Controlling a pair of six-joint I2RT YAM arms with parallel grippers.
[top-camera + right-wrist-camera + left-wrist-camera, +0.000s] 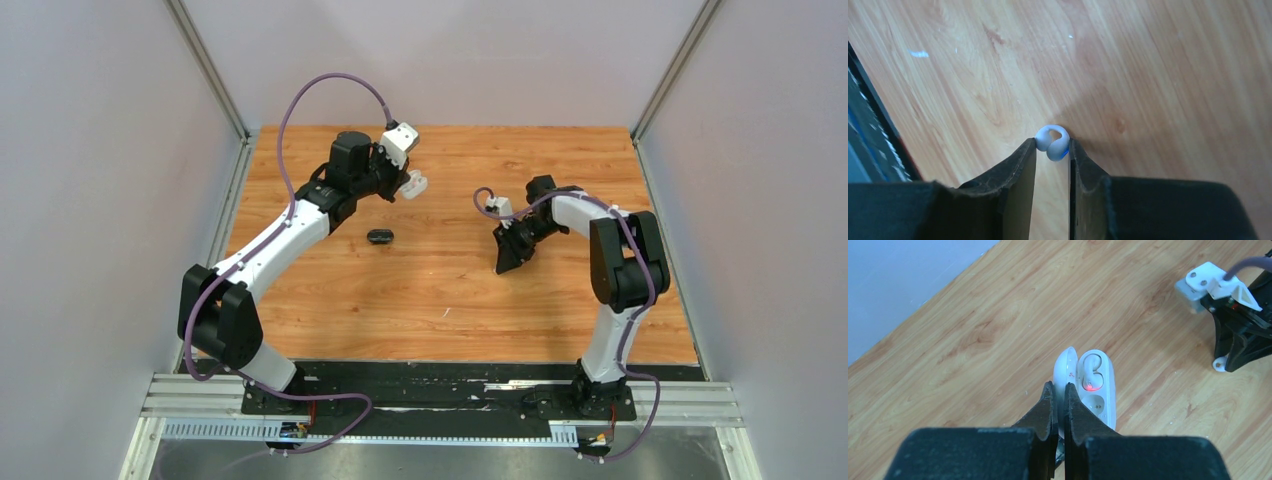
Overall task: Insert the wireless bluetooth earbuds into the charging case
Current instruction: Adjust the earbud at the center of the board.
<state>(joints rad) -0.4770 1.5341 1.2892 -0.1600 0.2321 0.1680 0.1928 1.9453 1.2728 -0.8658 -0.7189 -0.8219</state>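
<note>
Pinched between right fingers (1020, 170): white earbud (1053, 142), likely light, hard, slippery; best gripped across its middle. Clamped in left fingers (1045, 415): open white case (1100, 400), by its lid (1065, 371).

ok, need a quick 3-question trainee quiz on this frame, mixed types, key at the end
1. True or false: both slots of the open white charging case are filled.
2. What sits between the fingertips of the right end effector? A) a black earbud B) a white earbud C) nothing
3. Which end effector is clamped on the white case's lid?

Key
1. False: there is one seated earbud, and the other slot is bare.
2. B
3. The left end effector
</note>
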